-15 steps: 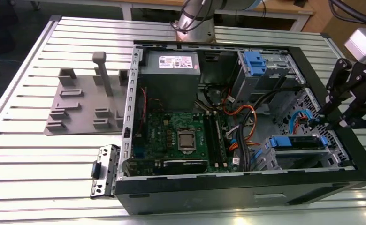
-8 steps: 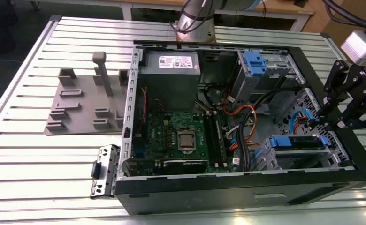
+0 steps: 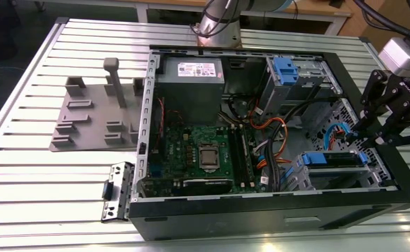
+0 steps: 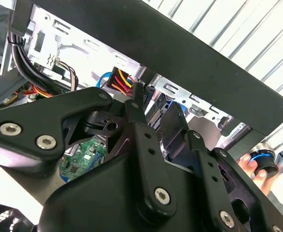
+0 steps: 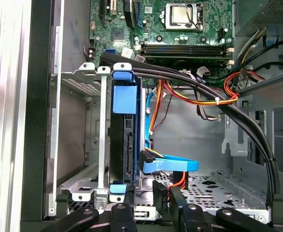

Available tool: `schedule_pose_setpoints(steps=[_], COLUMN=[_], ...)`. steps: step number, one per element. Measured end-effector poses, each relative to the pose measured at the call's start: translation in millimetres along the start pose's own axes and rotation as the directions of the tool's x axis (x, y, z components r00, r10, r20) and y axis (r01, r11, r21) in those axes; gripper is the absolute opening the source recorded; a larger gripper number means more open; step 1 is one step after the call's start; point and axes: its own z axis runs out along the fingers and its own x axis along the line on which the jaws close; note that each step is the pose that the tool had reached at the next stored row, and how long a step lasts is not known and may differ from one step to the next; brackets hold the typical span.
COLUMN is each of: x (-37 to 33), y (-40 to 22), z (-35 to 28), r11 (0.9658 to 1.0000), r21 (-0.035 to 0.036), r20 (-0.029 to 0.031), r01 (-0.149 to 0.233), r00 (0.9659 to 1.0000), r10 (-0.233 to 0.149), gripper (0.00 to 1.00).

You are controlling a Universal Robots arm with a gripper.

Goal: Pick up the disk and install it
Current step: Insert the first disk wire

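Black gripper point(image 5: 153, 193) linkage fills the foreground in both wrist views, hanging just inside the computer case point(image 3: 275, 220) by the drive cage point(image 5: 78, 140). The jaws stand partly open. The disk point(image 5: 124, 140), with its blue side rails, already sits edge-on in that cage, so the work looks to be at the seating stage; any further move calls for a straight, gentle push along the cage. Room is tight: the blue data cable point(image 5: 173, 165) and black cable bundle point(image 5: 219, 104) run close beside, and the case wall crowds the other side.
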Motion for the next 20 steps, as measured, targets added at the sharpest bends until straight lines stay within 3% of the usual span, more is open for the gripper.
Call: schedule_pose_setpoints(steps=[4, 8, 10, 20], x=[0.0, 0.0, 0.0, 2.3], y=[0.0, 0.0, 0.0, 1.4], z=[0.0, 0.0, 0.0, 0.1], r11=[1.0, 1.0, 1.0, 1.0], r21=[0.0, -0.0001, -0.0001, 0.0], r20=[-0.0003, -0.0005, -0.0006, -0.0011], r01=[0.0, 0.0, 0.0, 0.001], r00=[1.0, 1.0, 1.0, 1.0], r10=[0.0, 0.0, 0.0, -0.001], gripper=[0.4, 0.21, 0.17, 0.17])
